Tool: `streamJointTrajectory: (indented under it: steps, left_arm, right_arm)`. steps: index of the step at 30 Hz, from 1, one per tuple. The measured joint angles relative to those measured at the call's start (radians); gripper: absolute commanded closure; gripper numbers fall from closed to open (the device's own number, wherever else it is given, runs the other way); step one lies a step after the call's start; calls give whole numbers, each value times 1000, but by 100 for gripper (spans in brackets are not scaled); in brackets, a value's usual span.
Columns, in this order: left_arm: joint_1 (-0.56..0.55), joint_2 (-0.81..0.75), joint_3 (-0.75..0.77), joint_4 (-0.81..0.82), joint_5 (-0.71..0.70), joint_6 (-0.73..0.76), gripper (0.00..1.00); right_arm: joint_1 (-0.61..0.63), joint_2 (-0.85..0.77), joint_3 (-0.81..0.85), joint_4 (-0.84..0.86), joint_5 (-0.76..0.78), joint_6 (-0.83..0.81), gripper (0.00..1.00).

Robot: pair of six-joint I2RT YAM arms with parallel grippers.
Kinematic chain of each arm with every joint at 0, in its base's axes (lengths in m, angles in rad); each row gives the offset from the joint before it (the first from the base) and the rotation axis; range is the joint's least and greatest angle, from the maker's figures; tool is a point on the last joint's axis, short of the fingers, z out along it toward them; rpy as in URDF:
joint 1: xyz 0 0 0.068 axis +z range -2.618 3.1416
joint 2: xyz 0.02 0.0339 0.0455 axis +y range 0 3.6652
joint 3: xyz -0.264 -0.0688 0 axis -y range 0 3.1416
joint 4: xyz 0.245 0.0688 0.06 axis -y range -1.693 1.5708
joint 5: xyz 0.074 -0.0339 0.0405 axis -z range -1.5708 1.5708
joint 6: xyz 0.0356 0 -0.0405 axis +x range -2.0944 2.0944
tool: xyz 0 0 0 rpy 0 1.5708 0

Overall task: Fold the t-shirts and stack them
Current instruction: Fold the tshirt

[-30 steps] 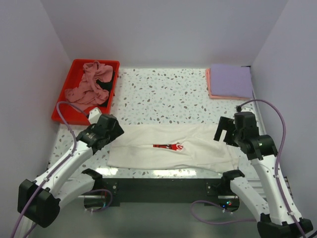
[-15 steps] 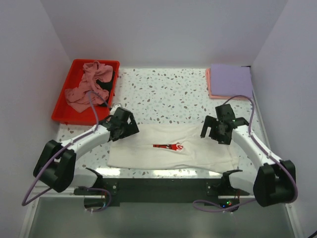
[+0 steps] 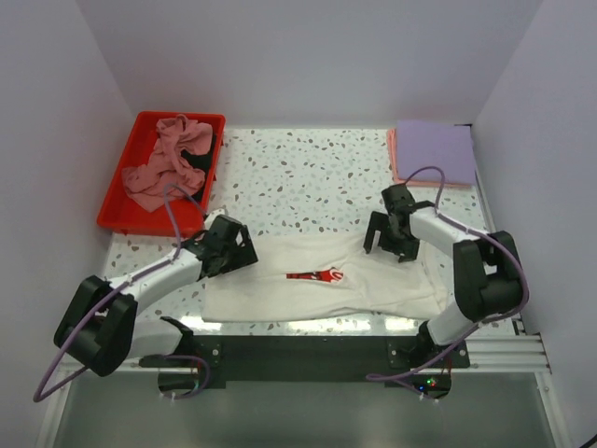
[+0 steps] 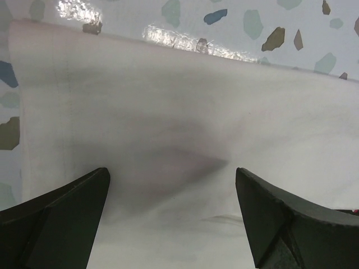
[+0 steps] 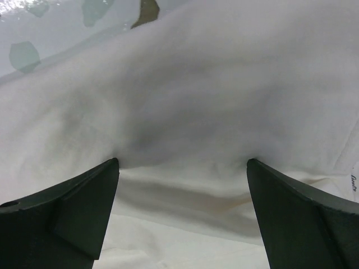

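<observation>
The white t-shirt (image 3: 317, 280) lies flat along the near side of the tabletop (image 3: 308, 182). My left hand (image 3: 233, 250) and right hand (image 3: 387, 238) hang open over its far edge. If I pinch only one layer, the fold will skew.

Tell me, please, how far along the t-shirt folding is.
Done: the lavender t-shirt lies folded on the salmon-pink t-shirt. In hand: the white t-shirt lies partly folded; the left pincer and right pincer hover open over it, gripping nothing. Left: the dusty-pink t-shirt and black t-shirt, crumpled in the red tray.
</observation>
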Motion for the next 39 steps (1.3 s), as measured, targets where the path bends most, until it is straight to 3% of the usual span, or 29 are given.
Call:
streamJointTrajectory:
  steps: [8, 24, 32, 39]
  left_arm:
    - [-4, -114, -66, -67, 0, -38, 0]
    - [-40, -217, -112, -126, 48, -118, 0]
    - [-136, -260, -145, -106, 91, -206, 0]
    - [-260, -235, -143, -67, 119, -277, 0]
  right_arm:
    - [146, 257, 286, -57, 70, -14, 1]
    - [242, 913, 1305, -87, 42, -63, 1]
    - [232, 1027, 1484, -51, 19, -77, 1]
    - [215, 1064, 1522, 34, -8, -76, 1]
